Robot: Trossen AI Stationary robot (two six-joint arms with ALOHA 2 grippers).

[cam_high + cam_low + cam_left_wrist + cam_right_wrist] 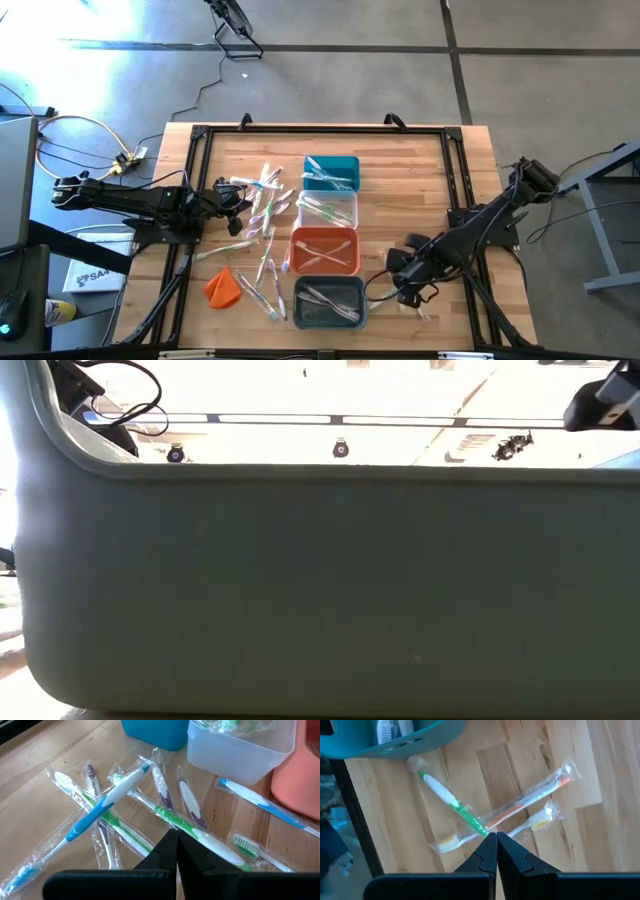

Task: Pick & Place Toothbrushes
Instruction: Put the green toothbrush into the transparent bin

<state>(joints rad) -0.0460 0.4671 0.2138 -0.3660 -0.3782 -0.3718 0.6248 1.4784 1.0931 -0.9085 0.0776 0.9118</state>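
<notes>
Four bins (329, 172) in a column, toothbrushes (326, 250) inside each; both arms' fingers (175, 851) pressed together, empty.

You've got toothbrushes (107, 800) in glossy, crinkly clear plastic wrap lying on a bench (45, 760) of smooth, planked wood, beside smooth plastic bins (240, 750).

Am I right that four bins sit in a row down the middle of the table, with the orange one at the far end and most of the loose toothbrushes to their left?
Not quite: the high view shows the teal bin at the far end. The orange bin is third, and most of the loose toothbrushes lie to their left.
</notes>
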